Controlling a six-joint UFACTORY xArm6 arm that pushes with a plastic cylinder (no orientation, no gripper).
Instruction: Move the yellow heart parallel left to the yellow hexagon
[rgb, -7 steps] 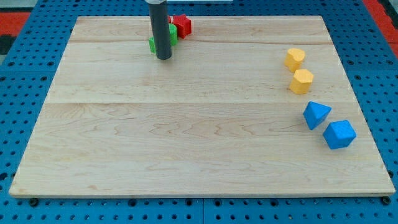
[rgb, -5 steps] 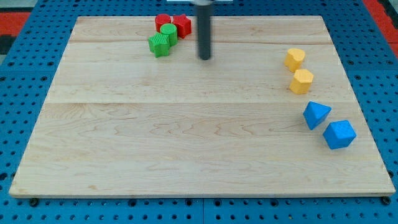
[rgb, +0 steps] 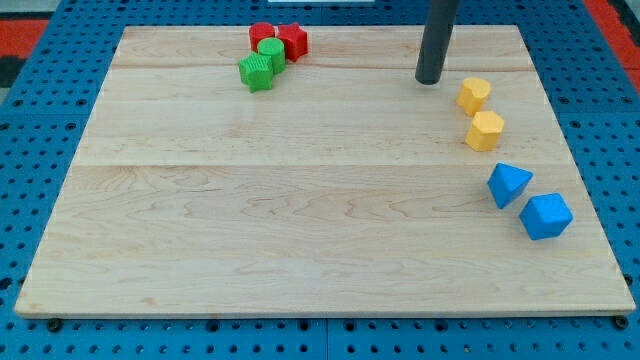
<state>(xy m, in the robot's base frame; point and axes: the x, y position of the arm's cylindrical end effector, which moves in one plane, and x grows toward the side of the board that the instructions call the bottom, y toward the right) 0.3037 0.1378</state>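
Note:
Two yellow blocks sit near the view's right edge of the wooden board (rgb: 300, 220). The upper one (rgb: 474, 94) looks rounder, like the yellow heart. The lower one (rgb: 485, 130) looks angular, like the yellow hexagon, though the shapes are hard to tell apart. They lie close together, one just below the other. My tip (rgb: 429, 81) rests on the board a short way to the left of the upper yellow block and slightly above it, not touching it.
Two red blocks (rgb: 279, 38) and two green blocks (rgb: 260, 65) cluster at the view's top, left of centre. A blue triangular block (rgb: 508, 184) and a blue cube-like block (rgb: 546, 216) lie below the yellow blocks at the right.
My tip has moved from beside the green blocks at the top left across to the right, ending near the upper yellow block. No block has moved.

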